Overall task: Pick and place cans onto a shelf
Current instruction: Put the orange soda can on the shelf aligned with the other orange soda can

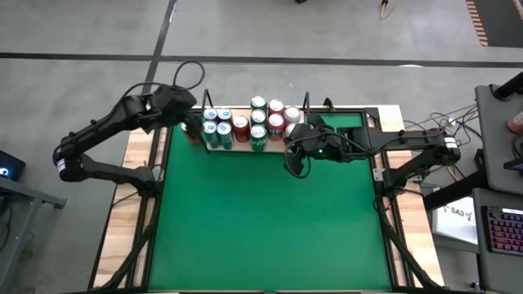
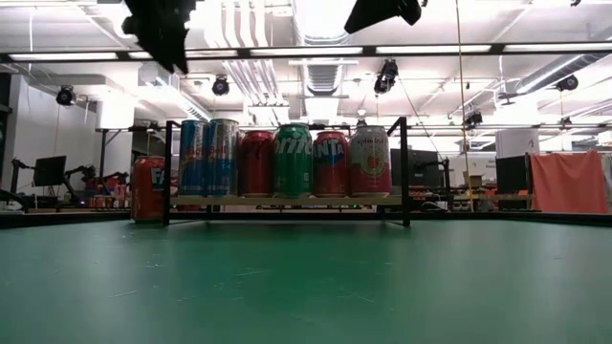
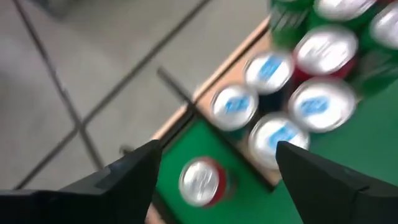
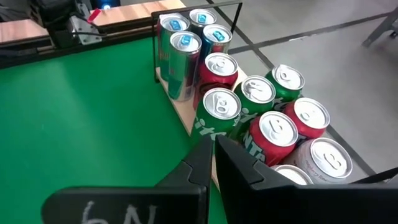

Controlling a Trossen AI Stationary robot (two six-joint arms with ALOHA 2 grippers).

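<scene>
The left end effector (image 3: 214,171), its flat dark fingers spread and empty, hangs above a lone red can (image 3: 200,181) on the green bench (image 1: 261,212), just left of the shelf (image 1: 245,145). The right end effector (image 4: 213,163), fingers pressed together, hovers beside the shelf's right end, where glossy silver-topped cylindrical cans (image 1: 258,128) crowd the pale wood board between thin black wire uprights at the bench's far edge.

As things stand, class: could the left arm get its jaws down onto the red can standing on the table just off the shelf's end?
Probably yes. The left gripper hangs open above the red can, which stands alone on the green table beside the shelf, clear on its outer sides.
</scene>
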